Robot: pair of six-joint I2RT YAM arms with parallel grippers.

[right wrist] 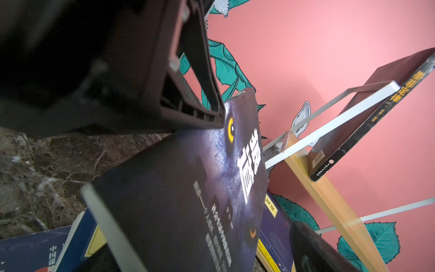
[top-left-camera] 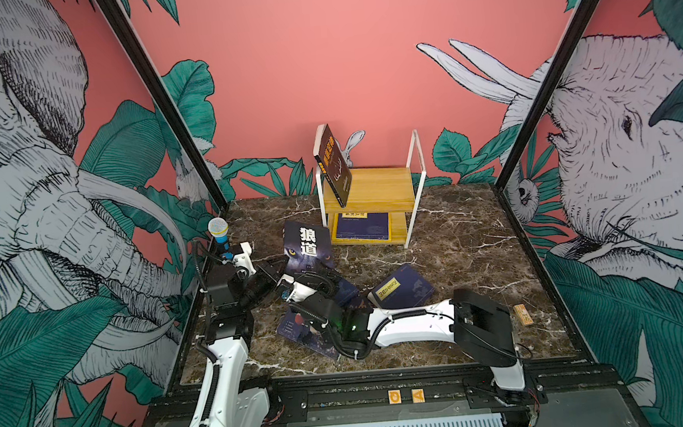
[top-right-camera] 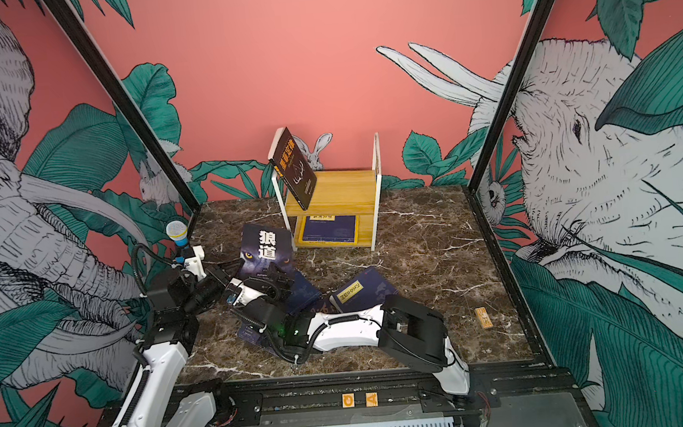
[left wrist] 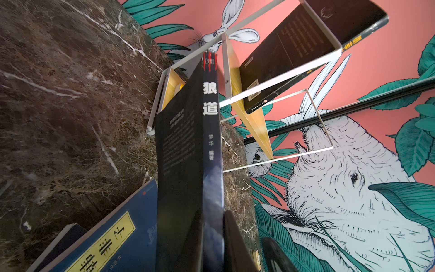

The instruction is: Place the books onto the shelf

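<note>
Book in hand: the left gripper [top-left-camera: 281, 264] clamps tight on the side edge of the black wolf book [top-left-camera: 307, 246], holding it upright over scattered navy books [top-left-camera: 400, 291]. The right gripper [top-left-camera: 320, 274], jaws wide and holding nothing, sits at the book's lower edge. The shelf [top-left-camera: 379, 186] stands just beyond both grippers, with a dark brown book [top-left-camera: 334, 165] leaning on its top board.
</note>
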